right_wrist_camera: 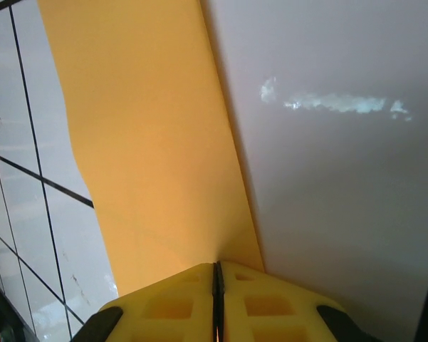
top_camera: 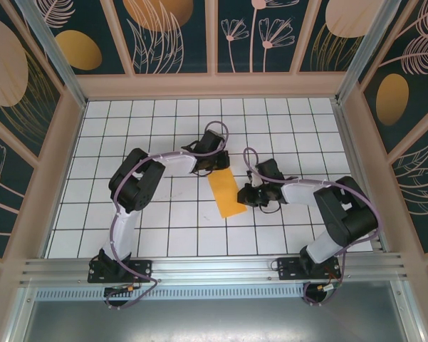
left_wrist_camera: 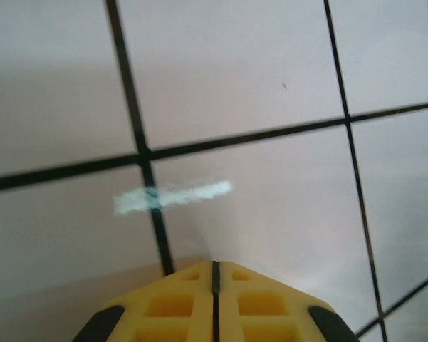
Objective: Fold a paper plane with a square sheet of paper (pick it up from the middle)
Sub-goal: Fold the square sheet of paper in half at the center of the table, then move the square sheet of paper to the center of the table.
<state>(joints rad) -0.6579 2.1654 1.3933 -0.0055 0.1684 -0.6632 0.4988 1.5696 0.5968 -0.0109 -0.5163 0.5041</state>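
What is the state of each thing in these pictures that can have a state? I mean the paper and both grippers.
square sheet of paper: lying on the table as a narrow rectangle, apparently folded in half; not yet a plane.
left gripper: shut, tips over bare table, no paper between them.
right gripper: shut, tips at one end of the paper; whether it clamps the paper is unclear.
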